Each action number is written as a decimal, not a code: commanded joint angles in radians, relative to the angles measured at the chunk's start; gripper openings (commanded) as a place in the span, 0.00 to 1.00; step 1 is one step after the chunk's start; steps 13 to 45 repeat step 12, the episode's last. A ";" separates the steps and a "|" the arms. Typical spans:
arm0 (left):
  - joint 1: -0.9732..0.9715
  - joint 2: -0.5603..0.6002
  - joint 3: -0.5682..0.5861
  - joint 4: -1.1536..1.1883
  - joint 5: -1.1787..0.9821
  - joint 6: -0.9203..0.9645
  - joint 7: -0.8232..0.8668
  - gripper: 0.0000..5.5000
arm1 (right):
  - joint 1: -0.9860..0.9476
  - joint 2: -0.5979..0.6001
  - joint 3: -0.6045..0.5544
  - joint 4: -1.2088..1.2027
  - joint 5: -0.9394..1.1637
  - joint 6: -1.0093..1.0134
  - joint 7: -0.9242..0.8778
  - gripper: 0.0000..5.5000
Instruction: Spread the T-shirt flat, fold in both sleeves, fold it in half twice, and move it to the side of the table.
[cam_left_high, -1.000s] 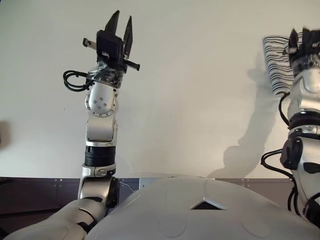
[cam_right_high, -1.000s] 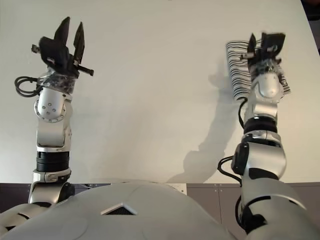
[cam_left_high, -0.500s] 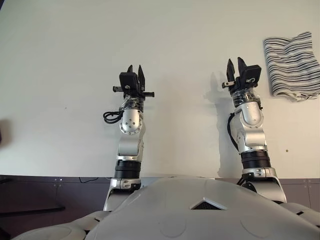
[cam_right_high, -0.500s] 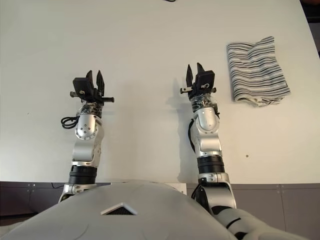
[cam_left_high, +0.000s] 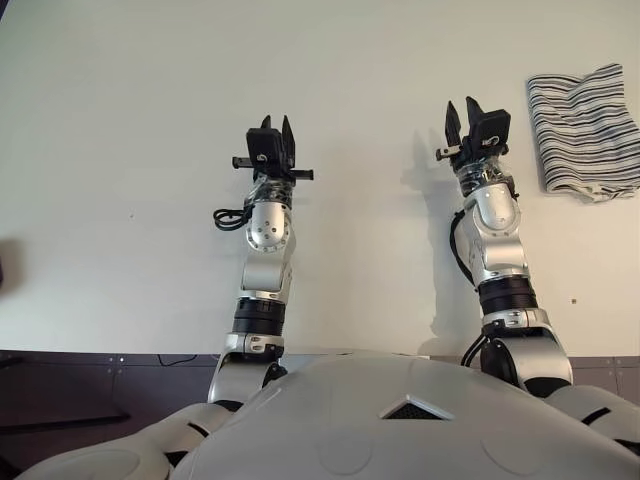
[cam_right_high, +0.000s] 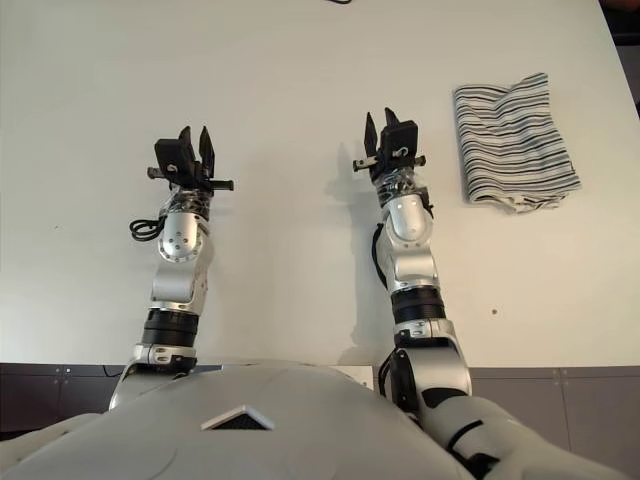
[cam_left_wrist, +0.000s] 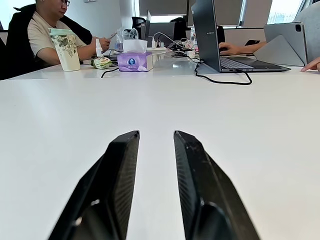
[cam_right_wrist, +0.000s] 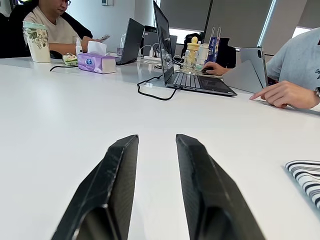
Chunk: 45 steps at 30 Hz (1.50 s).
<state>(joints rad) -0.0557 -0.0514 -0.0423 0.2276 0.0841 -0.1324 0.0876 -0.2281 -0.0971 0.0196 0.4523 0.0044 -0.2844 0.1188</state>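
Observation:
The striped T-shirt (cam_left_high: 585, 130) lies folded into a small bundle near the table's right side; its edge also shows in the right wrist view (cam_right_wrist: 306, 179). My right gripper (cam_left_high: 461, 107) stands open over bare table, well to the left of the shirt, with nothing between its fingers (cam_right_wrist: 122, 150). My left gripper (cam_left_high: 276, 125) is open too, hovering over the middle of the table, level with the right one. Nothing sits between its dark fingers (cam_left_wrist: 122, 147).
The white table (cam_left_high: 120, 150) stretches wide around both arms. At its far end stand laptops (cam_right_wrist: 192, 82), a black cable (cam_left_wrist: 222, 77), a tissue box (cam_left_wrist: 134, 61) and a patterned cup (cam_left_wrist: 65, 42), with seated people behind.
A second ago my right gripper was at the shirt and the left arm stood higher. The right one has drawn in toward the middle and both are lower; the shirt stays where it was.

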 joint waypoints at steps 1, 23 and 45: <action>-0.040 0.000 0.005 0.032 -0.002 -0.011 0.003 0.23 | -0.041 0.007 -0.024 0.046 0.019 0.002 0.000 0.25; -0.071 -0.010 0.000 0.068 0.004 0.009 0.015 0.23 | -0.051 0.002 -0.037 0.073 0.024 0.019 0.017 0.25; -0.071 -0.010 0.000 0.068 0.004 0.009 0.015 0.23 | -0.051 0.002 -0.037 0.073 0.024 0.019 0.017 0.25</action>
